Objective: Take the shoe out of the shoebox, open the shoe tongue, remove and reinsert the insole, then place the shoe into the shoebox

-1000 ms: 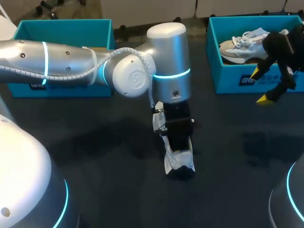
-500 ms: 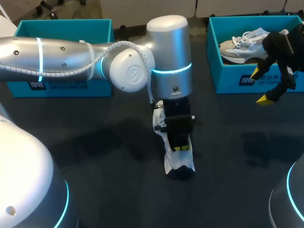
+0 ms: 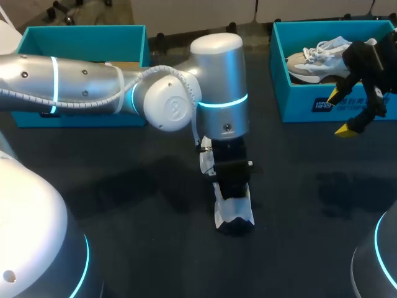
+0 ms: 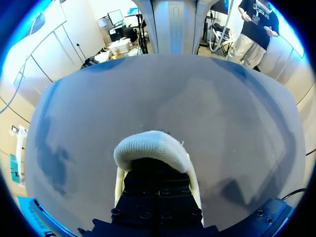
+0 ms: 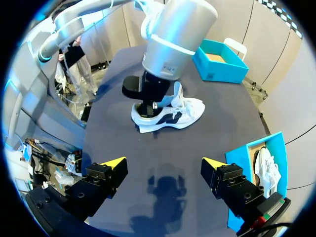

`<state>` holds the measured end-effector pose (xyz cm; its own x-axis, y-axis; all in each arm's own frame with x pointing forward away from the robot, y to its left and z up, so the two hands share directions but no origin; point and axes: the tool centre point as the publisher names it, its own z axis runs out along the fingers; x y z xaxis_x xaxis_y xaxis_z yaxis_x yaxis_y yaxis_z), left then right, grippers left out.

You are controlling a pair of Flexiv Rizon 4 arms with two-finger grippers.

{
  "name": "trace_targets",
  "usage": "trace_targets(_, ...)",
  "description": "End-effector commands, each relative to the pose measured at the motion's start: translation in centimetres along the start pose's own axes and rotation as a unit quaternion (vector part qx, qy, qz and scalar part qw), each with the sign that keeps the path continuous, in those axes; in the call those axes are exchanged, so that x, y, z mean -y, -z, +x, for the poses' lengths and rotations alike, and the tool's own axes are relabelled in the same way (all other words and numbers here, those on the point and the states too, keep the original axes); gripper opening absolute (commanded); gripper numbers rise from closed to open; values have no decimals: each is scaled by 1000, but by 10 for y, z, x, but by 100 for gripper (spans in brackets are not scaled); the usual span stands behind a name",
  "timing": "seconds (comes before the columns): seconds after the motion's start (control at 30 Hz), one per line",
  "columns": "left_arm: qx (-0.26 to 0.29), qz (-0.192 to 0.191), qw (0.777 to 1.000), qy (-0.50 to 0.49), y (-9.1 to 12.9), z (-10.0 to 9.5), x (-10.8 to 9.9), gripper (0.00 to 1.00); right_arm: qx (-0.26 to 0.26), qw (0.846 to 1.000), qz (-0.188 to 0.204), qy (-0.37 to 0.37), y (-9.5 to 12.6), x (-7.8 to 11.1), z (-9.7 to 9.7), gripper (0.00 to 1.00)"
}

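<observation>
A white shoe (image 3: 234,212) with a dark side marking stands on its sole just to the 6 o'clock side of the middle of the dark table (image 3: 124,186), heel toward 6 o'clock. Most of its length is masked from above by the wrist of the left arm (image 3: 93,87), which comes in from 9 o'clock and turns straight down over it. The left gripper (image 3: 231,179) is sunk into the shoe's opening at the heel end, and the knit heel collar (image 4: 150,148) curves round just ahead of the black gripper body. Whether that claw is clamped on anything cannot be told.

Two teal shoeboxes sit at the table's far side. One is at 11 o'clock (image 3: 80,37), partly behind the left arm. The other is at 1 o'clock (image 3: 298,102) and holds a second pale shoe (image 3: 313,59) (laces up, lying along the box).

The right gripper (image 3: 341,113) hangs at 2 o'clock, just in front of that box's near wall, its yellow tips spread wide apart with nothing between them. It is well apart from the shoe on the table. From the right wrist, the shoe (image 5: 170,114) lies ahead of the spread claw (image 5: 162,165) across bare tabletop.
</observation>
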<state>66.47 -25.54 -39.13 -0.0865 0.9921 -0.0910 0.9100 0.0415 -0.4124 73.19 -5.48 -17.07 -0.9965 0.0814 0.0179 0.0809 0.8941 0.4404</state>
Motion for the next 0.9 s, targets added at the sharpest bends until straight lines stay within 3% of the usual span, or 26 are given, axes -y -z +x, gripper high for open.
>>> trace_targets(0.03, -1, -6, 1000, 3, -15, -2, -4, 0, -2, 1000, 2, -1, -1, -1, -2, 100)
trace_targets(0.17, 5, -15, 1000, 8, -22, 0, -8, 0, -2, 1000, 2, -1, -1, -1, -2, 100)
trace_targets(0.33, 18, -57, 998, 24, -29, 2, -15, 0, -2, 1000, 2, -1, -1, -1, -2, 100)
trace_targets(0.67, -5, -106, 994, 27, -23, 6, -24, 0, -2, 1000, 2, -1, -1, -1, -2, 100)
trace_targets(0.9, -13, -145, 988, 41, -17, 16, -41, 0, -2, 1000, 2, -1, -1, -1, -2, 100)
